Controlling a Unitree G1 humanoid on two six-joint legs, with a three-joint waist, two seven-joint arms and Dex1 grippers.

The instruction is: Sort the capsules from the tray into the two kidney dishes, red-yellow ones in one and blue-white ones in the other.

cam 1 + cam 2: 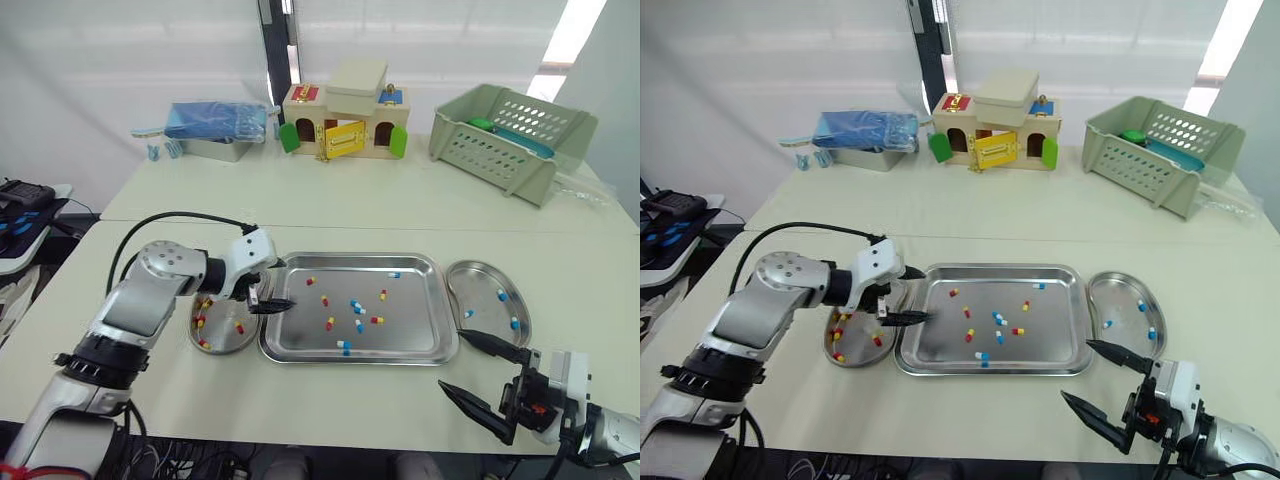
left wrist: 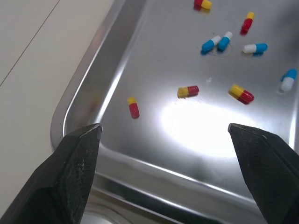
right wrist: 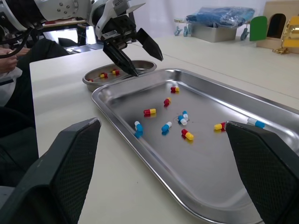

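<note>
A steel tray (image 1: 415,330) lies mid-table with several loose capsules, among them a red-yellow capsule (image 2: 133,107) near its left wall and a blue-white pair (image 1: 357,307) at the centre. The left kidney dish (image 1: 243,342) holds a few red-yellow capsules (image 1: 239,327). The right kidney dish (image 1: 485,280) holds blue-white capsules (image 1: 502,295). My left gripper (image 1: 280,288) hangs open over the tray's left rim, nothing between its fingers. My right gripper (image 1: 452,360) stands open and empty by the table's front edge, just off the tray's front right corner.
At the back of the table stand a wooden toy house (image 1: 345,125), a grey-green basket (image 1: 510,140) on the right and a metal box with a blue bag (image 1: 215,125) on the left. A side table with black gear (image 1: 25,195) is at the far left.
</note>
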